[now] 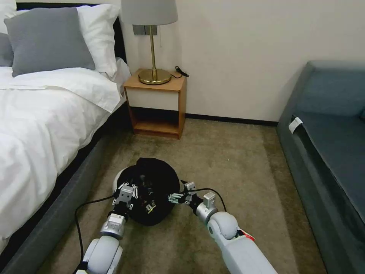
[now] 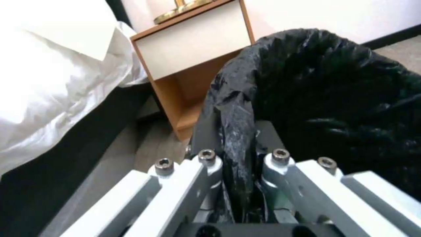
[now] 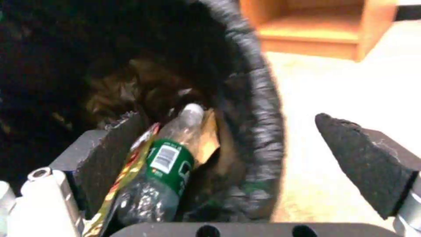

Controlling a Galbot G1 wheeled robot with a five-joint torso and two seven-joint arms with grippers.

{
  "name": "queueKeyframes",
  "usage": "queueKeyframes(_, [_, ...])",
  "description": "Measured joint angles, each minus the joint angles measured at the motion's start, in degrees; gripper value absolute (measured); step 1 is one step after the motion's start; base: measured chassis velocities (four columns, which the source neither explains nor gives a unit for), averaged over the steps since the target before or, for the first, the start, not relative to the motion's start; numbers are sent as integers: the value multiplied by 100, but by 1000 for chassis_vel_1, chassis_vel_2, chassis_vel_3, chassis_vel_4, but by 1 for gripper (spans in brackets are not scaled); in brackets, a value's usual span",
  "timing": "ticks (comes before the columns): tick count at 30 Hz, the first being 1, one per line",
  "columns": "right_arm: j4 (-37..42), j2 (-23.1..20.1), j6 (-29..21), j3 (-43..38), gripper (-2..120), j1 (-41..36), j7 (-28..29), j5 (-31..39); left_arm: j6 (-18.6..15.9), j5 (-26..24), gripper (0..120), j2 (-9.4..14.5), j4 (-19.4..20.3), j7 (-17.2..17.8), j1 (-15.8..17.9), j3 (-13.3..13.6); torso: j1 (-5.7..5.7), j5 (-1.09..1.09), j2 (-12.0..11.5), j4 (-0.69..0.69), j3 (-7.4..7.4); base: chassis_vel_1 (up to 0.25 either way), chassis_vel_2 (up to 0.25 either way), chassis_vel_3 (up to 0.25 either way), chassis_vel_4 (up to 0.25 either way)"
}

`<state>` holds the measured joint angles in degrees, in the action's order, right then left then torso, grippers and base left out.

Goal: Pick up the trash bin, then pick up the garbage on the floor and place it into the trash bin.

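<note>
The small round white trash bin with a black plastic bag over its rim [image 1: 152, 190] sits low in the middle of the head view, on the brown carpet [image 1: 235, 163]. Inside it lies a clear bottle with a green label and a white cap [image 3: 169, 164]. A yellow and red shiny wrapper [image 3: 127, 171] lies next to the bottle, and something tan shows behind it.

The left claw [image 2: 239, 177] is clenched on the bin's black bag rim, at the lower left of the bin in the head view. The right claw [image 3: 245, 164] is spread wide at the bin's right edge. One finger is inside the bin, just beside the bottle, and the other finger [image 3: 364, 158] is outside over the carpet. The black rim runs between them.

A wooden bedside table [image 1: 156, 102] stands well behind the bin, higher in the head view.
</note>
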<state>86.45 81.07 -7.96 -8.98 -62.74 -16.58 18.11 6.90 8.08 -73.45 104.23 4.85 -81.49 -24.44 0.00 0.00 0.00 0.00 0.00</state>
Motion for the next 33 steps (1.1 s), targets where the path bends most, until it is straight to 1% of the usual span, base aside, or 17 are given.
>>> queueKeyframes(6, [429, -262, -16, -534, 100, -307, -1, 137, 23, 15, 6, 32, 13, -13, 7, 66, 0, 0, 0, 0, 0, 0, 0, 0, 0])
queueKeyframes(10, [591, -363, -16, -735, 100, -468, -10, 170, 55, 27, 6, 46, 13, -22, 3, 83, 0, 0, 0, 0, 0, 0, 0, 0, 0])
queueKeyframes(12, [772, -476, -12, -997, 100, -725, -23, 172, 89, 29, 6, 75, 17, -31, -13, 87, 0, 1, 0, -1, 0, 0, 0, 0, 0])
queueKeyframes(17, [967, -590, -91, -1283, 100, -1048, -28, 93, 104, 20, 6, 127, 48, -37, -32, 85, 0, 1, 0, 0, 0, 0, 0, 0, 0])
queueKeyframes(20, [1188, -711, -263, -1584, 100, -1437, -165, -126, 104, 8, 6, 154, 105, -42, -48, 89, 0, 0, 0, -1, 0, 0, 0, 0, 0])
queueKeyframes(23, [1258, -752, -309, -1683, 100, -1559, -256, -242, 104, 6, 6, 157, 129, -42, -55, 93, 0, 0, 0, -1, -1, 0, 0, 0, 0])
queueKeyframes(26, [1398, -847, -403, -1890, 100, -1847, -465, -579, 107, 6, 6, 180, 193, -46, -91, 102, 0, 0, 0, -1, 0, 0, 0, 0, 0])
queueKeyframes(28, [1420, -855, -417, -1914, 100, -1899, -491, -631, 110, 6, 6, 186, 202, -47, -97, 103, 0, 0, 0, 0, 0, 0, 0, 0, 0])
queueKeyframes(33, [1477, -858, -435, -1983, 100, -2247, -669, -1039, 120, 9, 6, 240, 258, -52, -137, 102, 0, 0, 0, 0, -1, 0, 0, 0, 0])
